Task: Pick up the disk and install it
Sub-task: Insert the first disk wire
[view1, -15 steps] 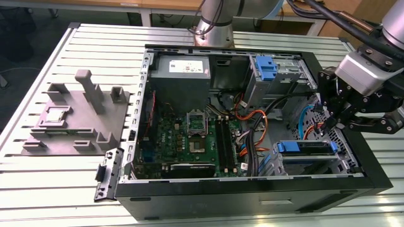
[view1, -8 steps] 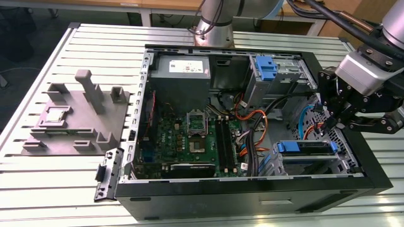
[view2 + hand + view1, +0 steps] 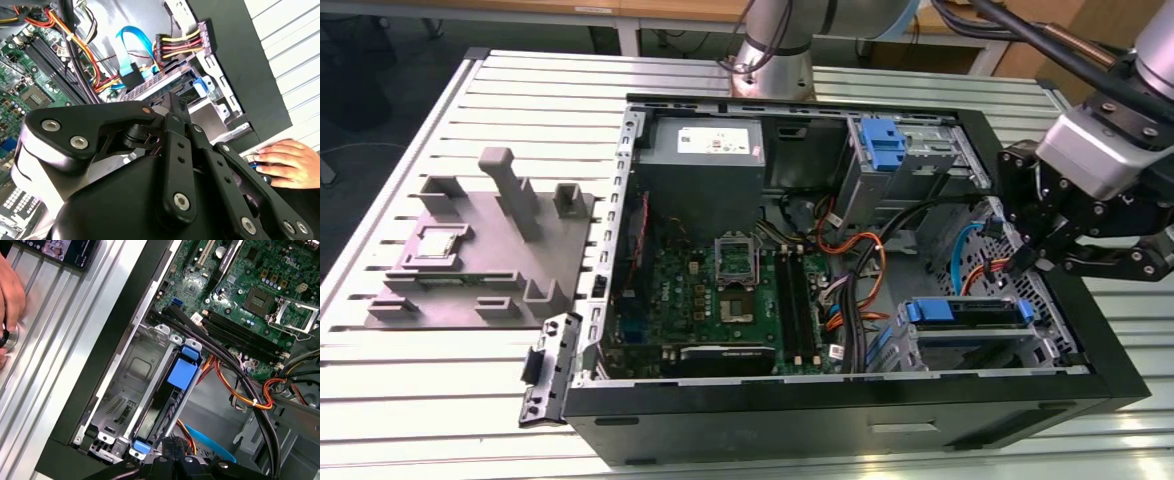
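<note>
1. In the exterior view, the open case [image 3: 787, 425] lies on the slatted worktop [image 3: 427, 400]. The gripper [image 3: 1051, 262] hangs over the case wall at the exterior view's right.
   - The disk [image 3: 967, 312] is seated in the drive cage [image 3: 1041, 345] inside the case, its blue carrier showing. It is just below the jaws and not touching them.
   - The motherboard [image 3: 720, 290] lies further from the jaws than the disk.
   - The grey power supply [image 3: 700, 150] sits in the case corner well away from the jaws.
   - The grey stand [image 3: 480, 250] is on the worktop outside the case, on the side opposite the jaws.

2. In the second wrist view, the gripper [image 3: 174, 106] has its black links running in to a single tip. The jaws look drawn together with nothing between them.
   - Just ahead of the tip is the cage, with a blue piece of the disk's carrier [image 3: 200, 86].
   - Past that are a blue cable [image 3: 131, 45] and a plug with yellow, red and black wires [image 3: 182, 37].
   - A hand [image 3: 285, 162] rests on the worktop beside the jaws, outside the case wall.

3. In the first wrist view, the gripper [image 3: 170, 464] points at the cage.
   - The disk [image 3: 181, 374] stands edge-on directly ahead of the jaws, in the cage slot on the motherboard side.
   - Black and orange cables [image 3: 235, 390] run alongside it.
   - The hand [image 3: 10, 300] lies on the worktop, well off to the side of the jaws.
</note>
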Tool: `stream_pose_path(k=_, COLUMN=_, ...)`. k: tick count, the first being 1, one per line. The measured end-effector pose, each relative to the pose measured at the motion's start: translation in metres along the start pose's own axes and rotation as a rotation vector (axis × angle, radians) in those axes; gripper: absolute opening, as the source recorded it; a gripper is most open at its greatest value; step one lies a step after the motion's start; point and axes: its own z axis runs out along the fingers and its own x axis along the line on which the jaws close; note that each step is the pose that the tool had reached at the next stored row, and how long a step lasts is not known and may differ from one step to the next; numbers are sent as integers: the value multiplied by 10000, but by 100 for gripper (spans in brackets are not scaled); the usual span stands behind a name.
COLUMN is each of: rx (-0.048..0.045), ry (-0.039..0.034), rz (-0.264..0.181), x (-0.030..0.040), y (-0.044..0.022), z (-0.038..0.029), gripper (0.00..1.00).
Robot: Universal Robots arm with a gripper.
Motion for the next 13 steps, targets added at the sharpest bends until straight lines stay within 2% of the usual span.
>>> stream_pose_path(k=4, rx=9, ry=9, rz=-42, x=-1, y=-44, z=4, gripper=10)
stream_pose_path(k=7, rx=69, ry=27, rz=-401, x=-1, y=-44, z=5, gripper=10)
stream_pose_path(k=13, rx=374, ry=163, rz=-1017, x=-3, y=-45, z=8, gripper=10)
